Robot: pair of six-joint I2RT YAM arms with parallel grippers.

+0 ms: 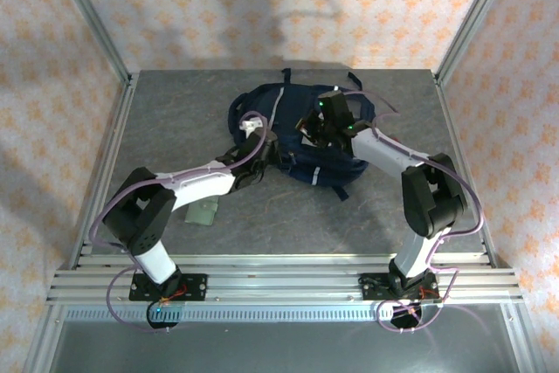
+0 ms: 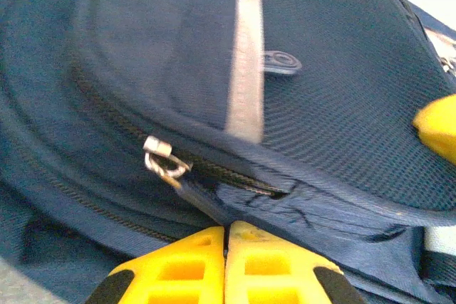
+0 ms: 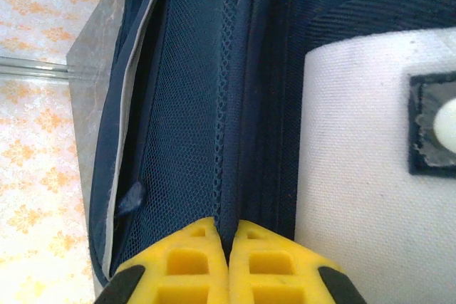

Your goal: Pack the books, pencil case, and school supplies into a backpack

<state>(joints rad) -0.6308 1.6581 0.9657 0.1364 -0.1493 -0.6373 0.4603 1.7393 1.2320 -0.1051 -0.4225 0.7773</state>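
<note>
The navy backpack (image 1: 301, 141) lies flat mid-table with its grey stripe (image 2: 246, 55) facing up. My left gripper (image 2: 226, 227) is at the bag's left side (image 1: 265, 144), shut on the blue fabric pull tab (image 2: 203, 201) that hangs from the metal zipper slider (image 2: 160, 156). My right gripper (image 3: 228, 222) sits over the bag's upper middle (image 1: 321, 128), shut on a navy seam fold (image 3: 246, 169) between the mesh and the white patch (image 3: 356, 176). One of the school supplies, a pale green wallet-like square (image 1: 203, 212), lies on the table under my left arm. The books and pencil case are hidden.
Aluminium frame posts and patterned walls close in the grey table (image 1: 175, 120) on three sides. A yellow finger (image 2: 438, 129) of the right gripper shows at the right edge of the left wrist view. The backpack's straps trail toward the back wall (image 1: 288, 76).
</note>
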